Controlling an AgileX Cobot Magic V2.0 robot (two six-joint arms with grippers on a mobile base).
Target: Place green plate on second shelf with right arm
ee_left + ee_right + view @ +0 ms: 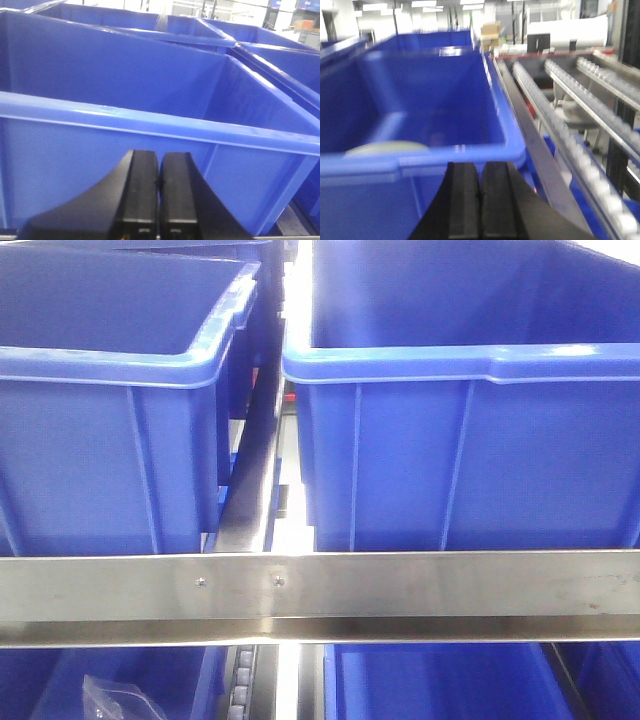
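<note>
Lying flat in bin [510, 145] — green plate [387, 148].

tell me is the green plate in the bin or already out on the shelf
In the bin. The right wrist view shows the green plate as a pale edge inside the blue bin, behind its near rim; the right end effector is shut and empty.

The bins [440, 430] are bright blue. The plate [385, 148] is pale green. The rail [320, 585] is shiny silver. Both grippers [159, 200] are black.
</note>
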